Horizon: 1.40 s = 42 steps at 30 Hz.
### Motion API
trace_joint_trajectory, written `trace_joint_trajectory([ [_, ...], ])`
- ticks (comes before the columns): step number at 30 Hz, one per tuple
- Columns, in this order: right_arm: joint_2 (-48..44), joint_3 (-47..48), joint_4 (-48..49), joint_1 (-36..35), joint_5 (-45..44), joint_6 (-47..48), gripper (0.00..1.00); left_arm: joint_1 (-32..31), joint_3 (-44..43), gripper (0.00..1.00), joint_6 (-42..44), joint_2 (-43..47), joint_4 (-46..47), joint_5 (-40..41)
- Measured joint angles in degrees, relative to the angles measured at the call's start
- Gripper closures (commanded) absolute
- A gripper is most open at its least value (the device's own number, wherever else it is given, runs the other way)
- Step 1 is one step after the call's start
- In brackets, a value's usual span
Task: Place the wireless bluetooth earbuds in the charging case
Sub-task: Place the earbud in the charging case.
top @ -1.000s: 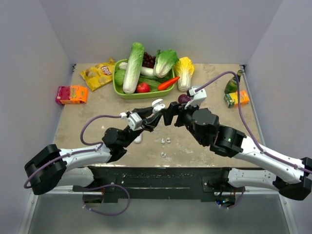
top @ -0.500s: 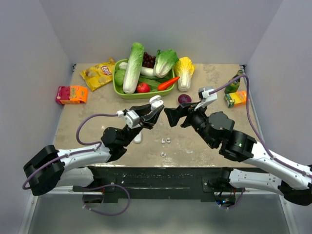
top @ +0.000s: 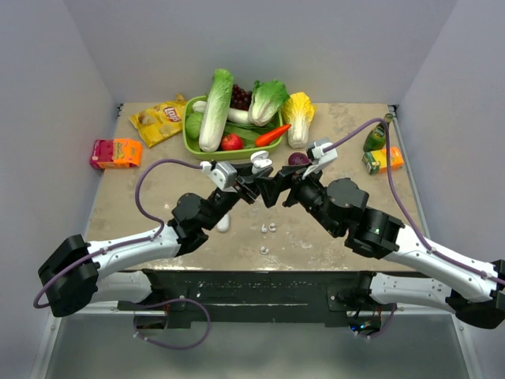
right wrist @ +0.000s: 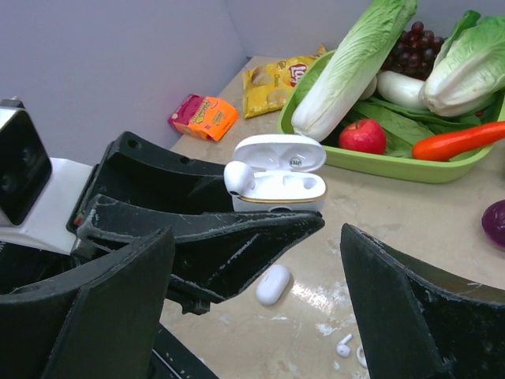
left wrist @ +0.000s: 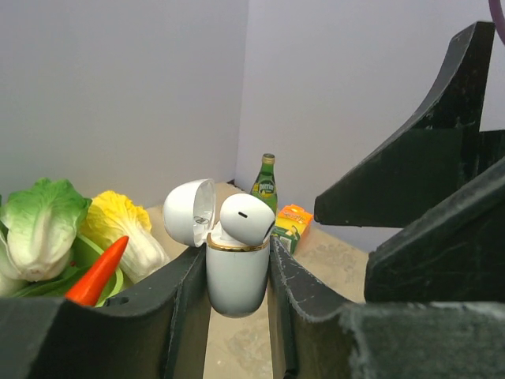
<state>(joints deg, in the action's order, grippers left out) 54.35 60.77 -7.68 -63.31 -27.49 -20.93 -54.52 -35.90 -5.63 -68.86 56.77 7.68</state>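
My left gripper (left wrist: 237,262) is shut on the white charging case (left wrist: 237,280), holding it upright above the table with its lid (left wrist: 188,213) swung open. One white earbud (left wrist: 246,219) sits in the case's mouth, sticking up above the gold rim. In the right wrist view the case (right wrist: 286,192) shows the earbud (right wrist: 238,175) at its left end and an empty socket beside it. My right gripper (right wrist: 256,237) is open just in front of the case, touching nothing. Loose earbuds (top: 268,228) lie on the table below. From above, the case (top: 259,163) sits between both grippers.
A closed white pill-shaped case (right wrist: 274,284) lies on the table under the grippers. A green tray (top: 192,147) of vegetables stands behind, with a purple onion (top: 297,159) near it. A chips bag (top: 160,120) and orange box (top: 115,152) lie left; a bottle (top: 374,138) and juice box (top: 384,159) stand right.
The right gripper drew back to the right, then came in again close to the case, its jaws a little wider. The left gripper carried the case slightly up and forward.
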Motion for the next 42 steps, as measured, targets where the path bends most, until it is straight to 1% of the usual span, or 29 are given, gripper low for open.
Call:
trace_joint_trajectory([
  [5,0.07,0.39,0.04,0.00,-0.48,0.48,0.11,0.00,0.00,1.00,-1.40,-0.28,-2.14,-0.28],
  [11,1.55,1.27,-0.09,0.09,-2.97,1.20,0.11,0.00,0.02,1.00,-2.34,-0.44,-1.88,-1.79],
  [18,3.32,1.62,-0.66,1.16,-3.82,1.51,0.11,0.00,0.15,1.00,-2.34,-0.44,-1.16,-3.43],
  [42,2.21,1.60,-0.68,3.34,-4.44,1.42,0.11,0.00,2.56,1.00,-2.32,1.14,-0.26,-4.35],
])
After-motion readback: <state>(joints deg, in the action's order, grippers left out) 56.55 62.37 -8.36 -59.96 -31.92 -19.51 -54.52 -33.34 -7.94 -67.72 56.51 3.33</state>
